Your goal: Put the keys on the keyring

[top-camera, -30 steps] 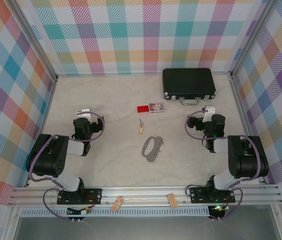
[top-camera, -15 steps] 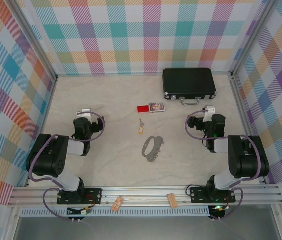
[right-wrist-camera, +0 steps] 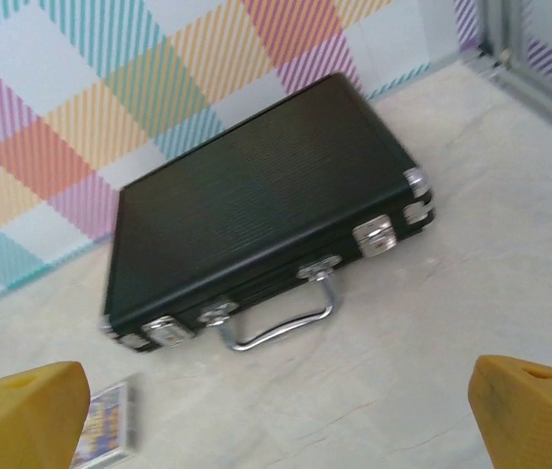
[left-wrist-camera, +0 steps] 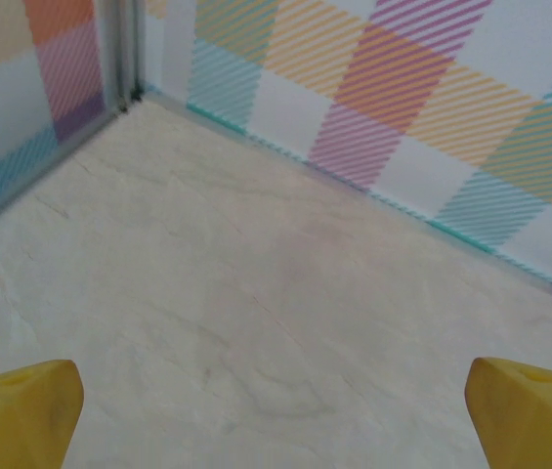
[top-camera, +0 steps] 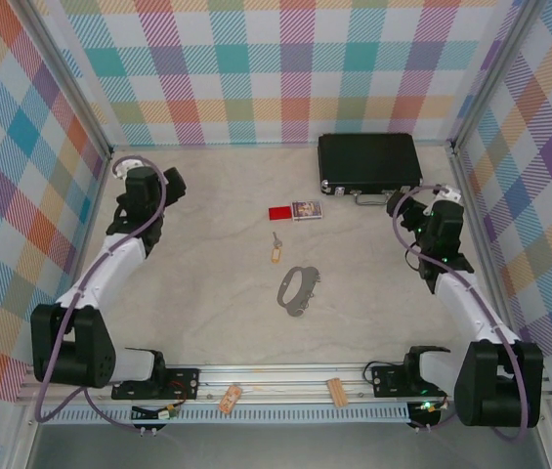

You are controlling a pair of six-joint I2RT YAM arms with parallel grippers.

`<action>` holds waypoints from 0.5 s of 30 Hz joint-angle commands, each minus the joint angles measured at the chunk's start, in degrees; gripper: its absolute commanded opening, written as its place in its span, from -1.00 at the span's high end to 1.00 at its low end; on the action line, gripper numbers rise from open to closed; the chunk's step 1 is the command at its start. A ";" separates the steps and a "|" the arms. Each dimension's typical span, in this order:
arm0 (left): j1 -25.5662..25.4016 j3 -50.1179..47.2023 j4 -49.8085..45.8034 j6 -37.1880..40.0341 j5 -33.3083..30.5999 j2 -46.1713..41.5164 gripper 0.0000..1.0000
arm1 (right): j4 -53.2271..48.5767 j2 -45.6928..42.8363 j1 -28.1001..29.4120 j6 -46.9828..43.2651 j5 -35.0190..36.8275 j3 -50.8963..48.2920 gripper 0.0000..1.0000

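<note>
**Edges and clearance.** The pale marbled table (top-camera: 207, 313) is enclosed by plaid walls on three sides, with an aluminium rail along the near edge. The left gripper (top-camera: 127, 172) hangs by the far left corner, jaws spread wide with nothing between them; its wrist view has bare tabletop between the yellow fingertips (left-wrist-camera: 21, 410). The right gripper (top-camera: 440, 201) hangs near the right wall, just beside the black case (top-camera: 369, 164), jaws likewise released and empty. The case lies flat against the far wall, its silver handle (right-wrist-camera: 280, 318) facing the near side. The middle of the table lies open between the arms.

**Task items.** The key (top-camera: 276, 247) lies flat at mid-table, long axis near-to-far, tan head nearest, blade pointing at a red rectangle (top-camera: 279, 212) and a small printed card (top-camera: 306, 209). The keyring (top-camera: 296, 289) lies flat near it, apart, long axis tilted toward the far right. Two tan wooden blocks (top-camera: 231, 398) sit on the rail.
</note>
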 commanded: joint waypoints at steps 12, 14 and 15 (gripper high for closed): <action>-13.41 -12.00 -1.59 -9.12 18.03 -2.20 -0.99 | -11.81 3.33 9.33 7.85 -23.06 4.32 -0.98; -17.10 -12.14 -1.91 -8.52 17.61 -1.50 -1.00 | -12.25 3.43 12.32 6.67 -22.29 4.10 -0.98; -18.78 -12.36 -1.90 -8.29 18.05 -1.07 -0.99 | -12.52 3.57 13.40 6.25 -22.35 3.86 -0.98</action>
